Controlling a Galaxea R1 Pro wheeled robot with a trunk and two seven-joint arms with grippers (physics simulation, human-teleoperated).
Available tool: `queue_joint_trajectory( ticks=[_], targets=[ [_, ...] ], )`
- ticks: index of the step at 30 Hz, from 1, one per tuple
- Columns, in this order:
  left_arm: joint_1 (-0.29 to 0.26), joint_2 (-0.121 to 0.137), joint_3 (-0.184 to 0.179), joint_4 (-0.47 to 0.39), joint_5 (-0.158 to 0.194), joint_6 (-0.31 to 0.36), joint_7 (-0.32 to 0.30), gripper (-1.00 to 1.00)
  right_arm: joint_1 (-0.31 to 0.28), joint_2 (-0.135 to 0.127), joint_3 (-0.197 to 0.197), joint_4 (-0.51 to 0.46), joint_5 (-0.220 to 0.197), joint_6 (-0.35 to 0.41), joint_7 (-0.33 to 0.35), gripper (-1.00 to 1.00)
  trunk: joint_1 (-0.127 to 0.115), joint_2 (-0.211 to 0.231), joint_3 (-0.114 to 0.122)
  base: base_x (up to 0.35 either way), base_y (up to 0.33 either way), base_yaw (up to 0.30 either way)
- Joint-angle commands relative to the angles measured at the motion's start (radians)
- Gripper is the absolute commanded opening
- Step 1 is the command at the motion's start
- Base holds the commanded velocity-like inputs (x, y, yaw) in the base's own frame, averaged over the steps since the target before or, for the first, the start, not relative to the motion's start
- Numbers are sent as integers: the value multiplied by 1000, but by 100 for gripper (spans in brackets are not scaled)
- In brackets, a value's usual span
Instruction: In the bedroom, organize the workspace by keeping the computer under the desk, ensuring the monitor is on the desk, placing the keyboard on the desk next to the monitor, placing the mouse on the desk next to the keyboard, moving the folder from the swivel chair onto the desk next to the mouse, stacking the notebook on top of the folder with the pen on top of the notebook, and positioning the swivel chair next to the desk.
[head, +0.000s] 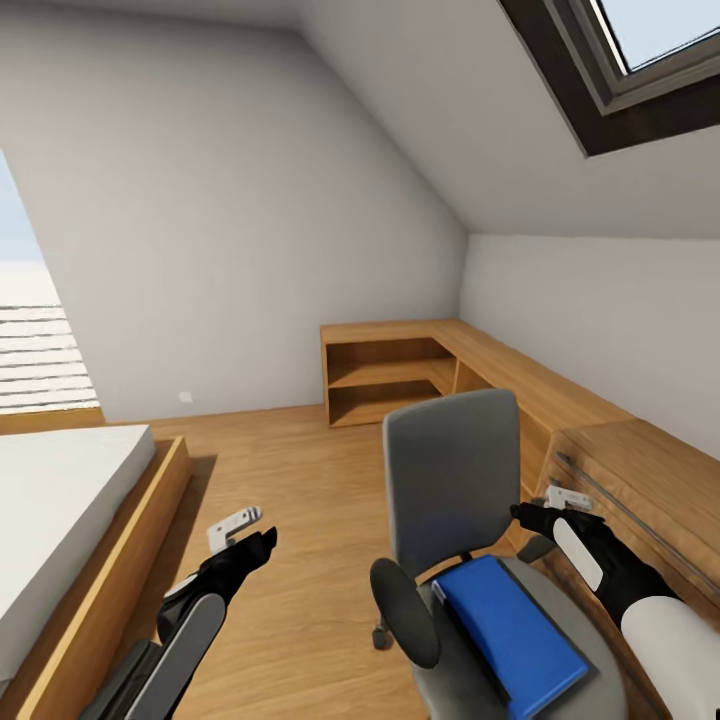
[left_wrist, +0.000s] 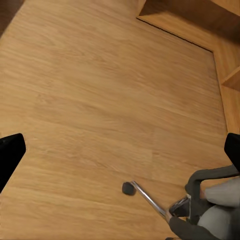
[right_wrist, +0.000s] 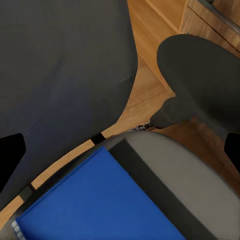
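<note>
Both hands, left hand (head: 243, 533) and right hand (head: 545, 508), apparently open, empty; folder (head: 510, 632) lies on swivel chair (head: 452, 480) seat.

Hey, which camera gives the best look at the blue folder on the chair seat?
The head view: the folder shows nearly whole, lying flat on the swivel chair seat between the armrests. The right wrist view shows the folder closer but cropped, with its dark spine edge. The left wrist view shows floor and part of the chair's base.

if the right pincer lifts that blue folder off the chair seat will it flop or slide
The folder looks flat and thin, so it may sag if pinched at one edge. It lies loose on the swivel chair, whose castors could let it roll when nudged.
</note>
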Motion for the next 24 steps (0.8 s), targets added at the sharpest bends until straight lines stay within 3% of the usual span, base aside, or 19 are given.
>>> queue_joint_trajectory(
  ticks=[1,2,5,24],
  targets=[
    [-1,1,3,-1,7,1,8,100,-1,-2,7,-2,-11,3,-10,100,4,-8,-4,0,0,0],
    [-1,1,36,3,7,2,8,100,-1,-2,7,0,-10,2,-10,100,8,-15,-8,0,0,0],
    [-1,0,55,5,8,2,8,100,-1,-2,7,3,-10,-2,-8,100,19,-36,-17,0,0,0],
    [-1,0,63,-1,6,2,4,100,-1,0,4,90,-9,-13,-3,100,92,-169,-76,0,0,0]
  ],
)
